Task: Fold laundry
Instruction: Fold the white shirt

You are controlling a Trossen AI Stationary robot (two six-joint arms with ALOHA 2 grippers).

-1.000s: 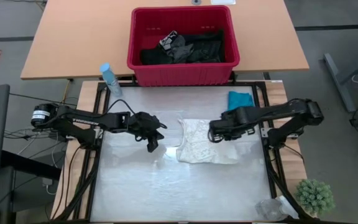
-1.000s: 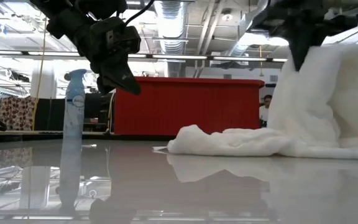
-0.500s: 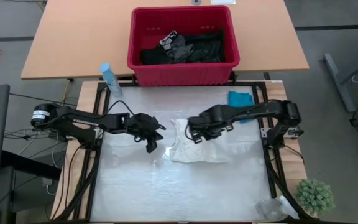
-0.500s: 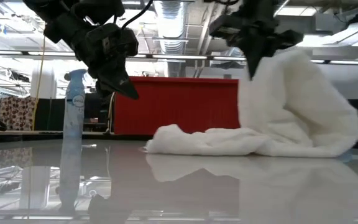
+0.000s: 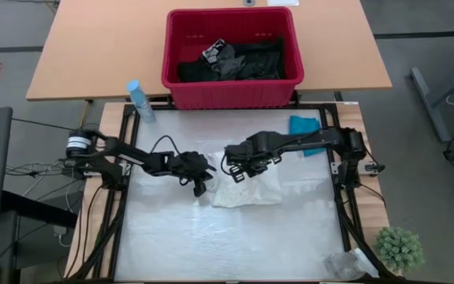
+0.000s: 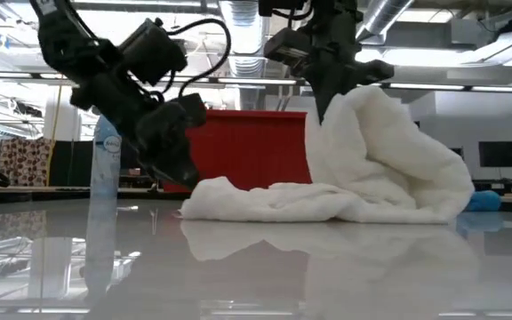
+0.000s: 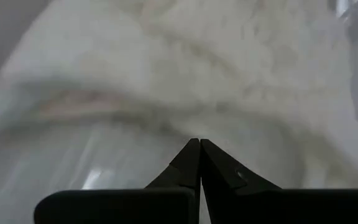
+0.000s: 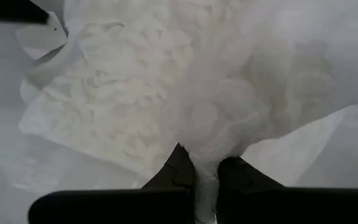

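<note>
Jaws of my right gripper (image 5: 237, 168) pinch a lifted fold of the white garment (image 5: 252, 188). My left gripper (image 5: 199, 183) sits just beside its edge, jaws closed on nothing.

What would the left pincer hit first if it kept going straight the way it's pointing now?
Most likely the white garment. The left pincer is shut and points at the garment's near edge across a bare strip of table. How much gap remains is hard to judge.

Red slotted basket (image 5: 231, 87) on the wooden table (image 5: 101, 47) beyond the work surface. Spray bottle (image 5: 139, 101) upright at the near-left of the basket. Small green plant (image 5: 399, 248) off the right corner.
</note>
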